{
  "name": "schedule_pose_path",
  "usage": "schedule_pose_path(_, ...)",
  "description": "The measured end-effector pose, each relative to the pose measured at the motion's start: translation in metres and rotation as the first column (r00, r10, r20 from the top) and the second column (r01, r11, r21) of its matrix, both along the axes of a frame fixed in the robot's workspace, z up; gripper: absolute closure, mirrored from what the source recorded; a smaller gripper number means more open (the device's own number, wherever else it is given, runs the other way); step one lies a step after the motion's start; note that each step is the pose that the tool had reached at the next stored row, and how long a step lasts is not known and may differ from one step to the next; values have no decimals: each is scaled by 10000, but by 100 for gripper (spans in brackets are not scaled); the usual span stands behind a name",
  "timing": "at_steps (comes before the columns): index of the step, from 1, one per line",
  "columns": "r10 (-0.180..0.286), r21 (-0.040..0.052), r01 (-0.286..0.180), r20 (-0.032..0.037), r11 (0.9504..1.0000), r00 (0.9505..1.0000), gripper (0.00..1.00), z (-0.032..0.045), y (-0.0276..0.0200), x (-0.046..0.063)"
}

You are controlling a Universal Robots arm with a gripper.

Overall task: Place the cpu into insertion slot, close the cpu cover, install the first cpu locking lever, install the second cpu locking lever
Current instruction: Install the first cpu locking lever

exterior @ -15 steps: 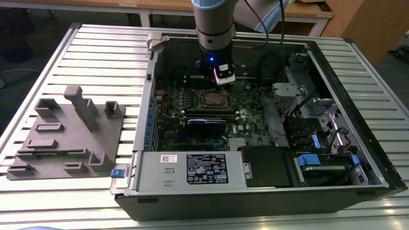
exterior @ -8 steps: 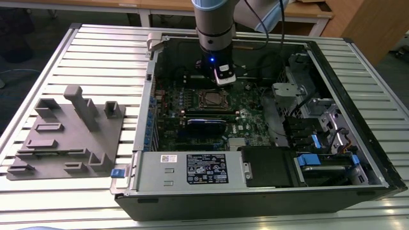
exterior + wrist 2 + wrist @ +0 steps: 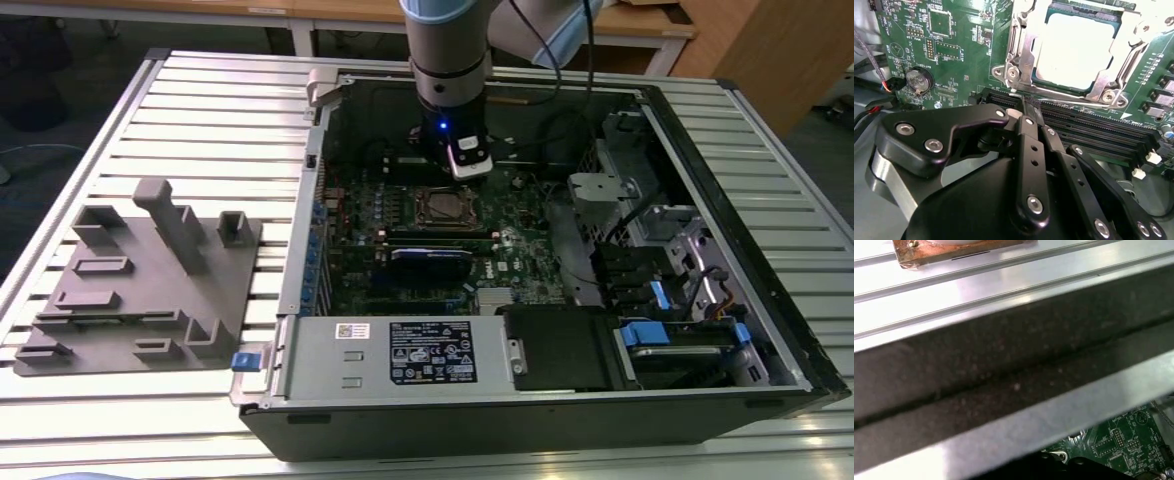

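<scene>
From my station I see the tool hanging inside the open computer case, just beyond the insertion slot on its far side in the exterior view. The arm comes straight down to it from above.

In the second wrist view the tool is clenched. Its black fingers are pressed together with no gap between them. The tips sit just beside the slot's edge, at the thin wire locking lever that runs along that edge. I cannot tell whether the wire is pinched between the tips or only touched.

The cpu lies flat inside the insertion slot, with its pale metal top facing up. The cpu cover is down over it, and its frame rests around the chip's borders.

Between the slot and the tool's body run the long black memory slots, parallel to the lever. A round coin battery sits on the green motherboard, well apart from the slot.

In the exterior view, a grey moulded fixture lies on the slatted worktop. It is outside the case and well apart from the slot, toward the exterior view's left. The labelled power supply box sits on the near side of the slot.

The first wrist view shows a dark case wall and a corner of the motherboard.
</scene>
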State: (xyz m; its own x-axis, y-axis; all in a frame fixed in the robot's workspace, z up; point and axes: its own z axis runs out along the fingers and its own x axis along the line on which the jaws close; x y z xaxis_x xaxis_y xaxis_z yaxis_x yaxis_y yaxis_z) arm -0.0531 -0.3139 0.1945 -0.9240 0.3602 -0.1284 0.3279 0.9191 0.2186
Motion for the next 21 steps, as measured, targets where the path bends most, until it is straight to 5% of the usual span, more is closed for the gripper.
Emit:
schedule_pose_path(9,0,-10,0,8,10000,10000,89,56,0,-1)
schedule_pose_path(16,1,-85,1,227,10000,9997,89,49,0,-14)
schedule_pose_path(21,-2,-85,4,271,10000,9996,89,41,0,-81)
